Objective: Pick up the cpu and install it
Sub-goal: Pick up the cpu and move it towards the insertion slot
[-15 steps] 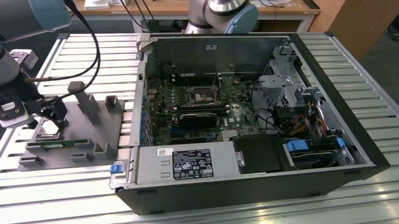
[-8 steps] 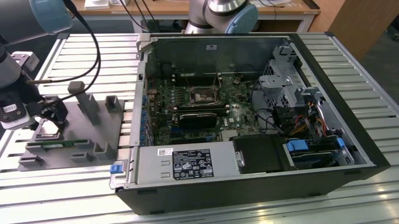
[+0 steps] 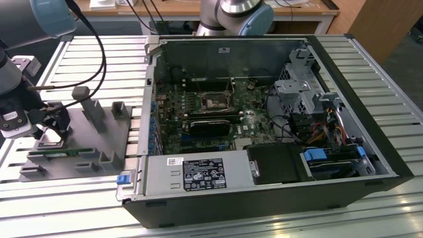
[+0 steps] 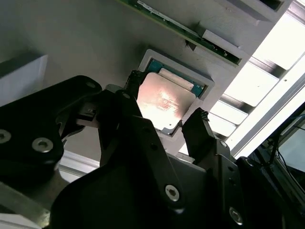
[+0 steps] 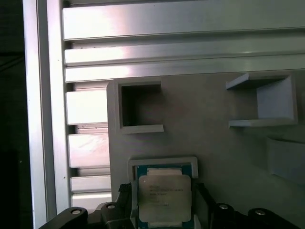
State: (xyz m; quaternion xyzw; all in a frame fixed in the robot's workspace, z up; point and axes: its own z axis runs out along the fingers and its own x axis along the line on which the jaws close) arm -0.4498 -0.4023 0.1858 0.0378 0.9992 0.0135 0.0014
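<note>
Jaws wide, the claw (image 4: 167,98) straddles the cpu (image 4: 164,102) in its holder (image 5: 162,161), so a centred, level squeeze on opposite edges seems wise

Tight spot: the raised nest rim (image 5: 162,161) hugs the cpu (image 5: 164,198), and your spread fingers (image 4: 135,82) flank it. Upright posts (image 3: 92,111) crowd the fixture (image 3: 122,133) just beside you, and the case wall (image 3: 146,114) stands between you and the motherboard (image 3: 254,116).
</note>
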